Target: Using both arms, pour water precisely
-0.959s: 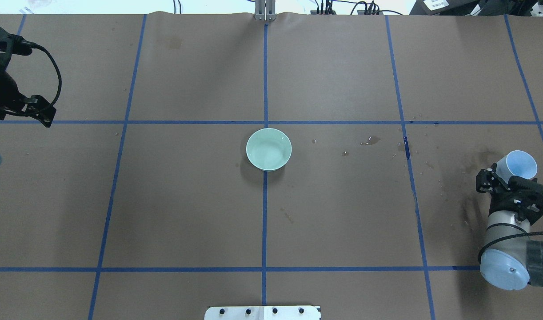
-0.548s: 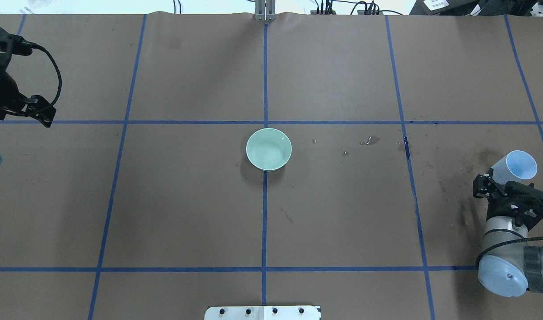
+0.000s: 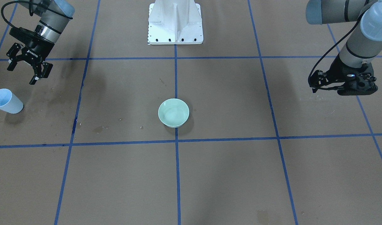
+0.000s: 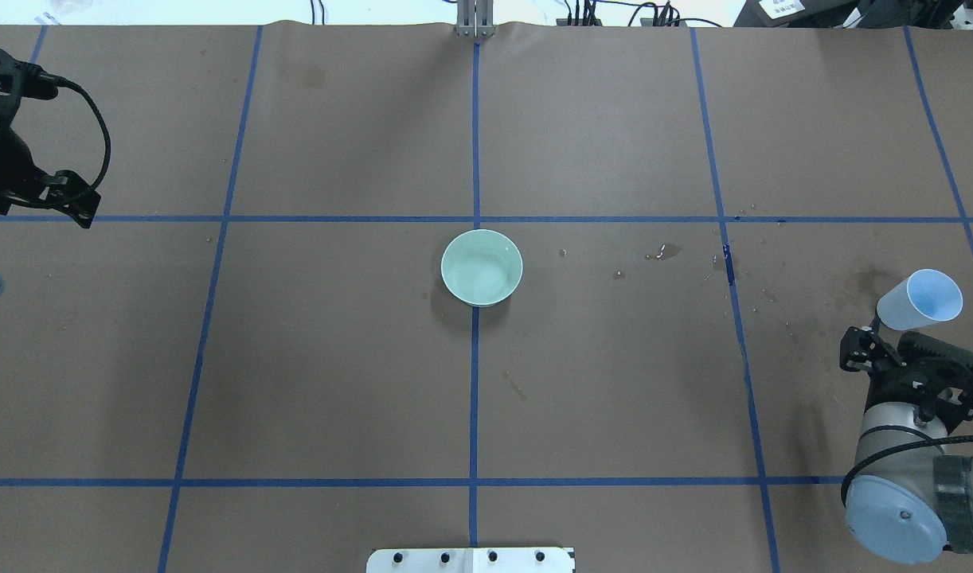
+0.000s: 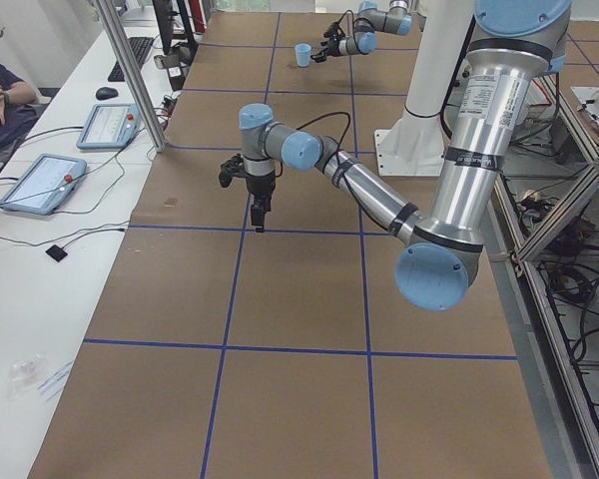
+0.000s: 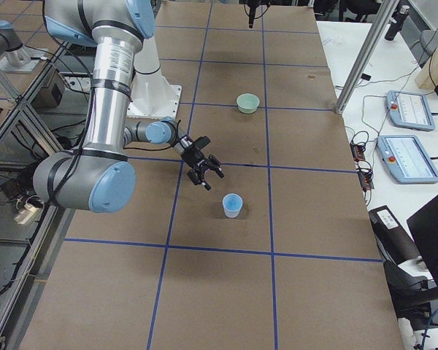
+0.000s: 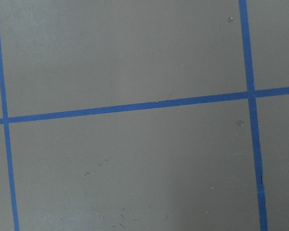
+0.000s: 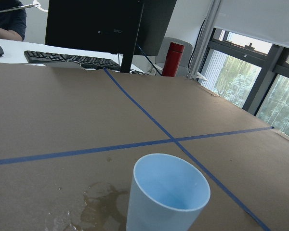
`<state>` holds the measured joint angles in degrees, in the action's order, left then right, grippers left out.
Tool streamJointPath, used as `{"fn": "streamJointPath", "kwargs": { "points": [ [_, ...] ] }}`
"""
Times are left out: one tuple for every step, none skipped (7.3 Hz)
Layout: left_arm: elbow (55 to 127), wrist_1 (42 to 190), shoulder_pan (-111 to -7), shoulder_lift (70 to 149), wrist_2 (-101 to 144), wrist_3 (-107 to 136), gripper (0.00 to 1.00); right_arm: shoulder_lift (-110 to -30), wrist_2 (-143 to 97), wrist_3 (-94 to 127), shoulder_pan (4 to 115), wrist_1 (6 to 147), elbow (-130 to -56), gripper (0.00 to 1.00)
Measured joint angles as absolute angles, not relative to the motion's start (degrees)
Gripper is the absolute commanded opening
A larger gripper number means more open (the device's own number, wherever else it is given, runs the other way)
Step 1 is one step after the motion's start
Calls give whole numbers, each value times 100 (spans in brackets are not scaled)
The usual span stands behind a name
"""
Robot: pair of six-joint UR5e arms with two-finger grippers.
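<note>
Nearest the robot, at 4 o'clock from the bowl in the overhead view: right end effector (image 3: 22, 73), fingers spread apart, gripping nothing, raised off the worktop (image 4: 614, 398).

Just beyond it, the pale blue paper cup (image 4: 920, 299) stands upright and free. Close to the fingers, not touching.

Judged step: letting go of the cup and clearing it. To do it well:
- Keep the fingers wide.
- Move straight back along the approach line, with no sideways swing. The cup looks light and would tip at a brush.
- The paper under the cup carries a wet stain (image 8: 103, 204), so it may slide.

Centre: mint green bowl (image 4: 482, 267), alone on the tape cross. Faint glints inside suggest the water lies there, but I cannot be sure.

Far, at 10 o'clock: left end effector (image 5: 257, 212), hanging over bare worktop and pointing down. Its fingers are apart.

Hard to make out:
- The cup's bottom is hidden in the wrist view, so any leftover water can't be seen.
- The left arm is cut off by the overhead edge.
</note>
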<state>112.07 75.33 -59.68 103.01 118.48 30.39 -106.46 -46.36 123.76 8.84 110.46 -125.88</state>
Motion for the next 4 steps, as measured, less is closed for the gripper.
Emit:
{"fn": "streamJointPath", "kwargs": {
  "points": [
    [11199,7532,-5968,10301,11848,3033,100,-10534,-4772,12350,841,11607,-13059,99],
    [11193,7532,-5968,10301,11848,3027,100,-10249,-4873,12237,857,12173,-13402,99],
    [11191,7532,-5968,10301,11848,3025,100,-9763,-4961,11966,976,12721,-13585,99],
    [11186,7534,-5968,10301,11848,3024,100,-9230,-5056,11563,1210,13137,-13652,99]
  ]
}}
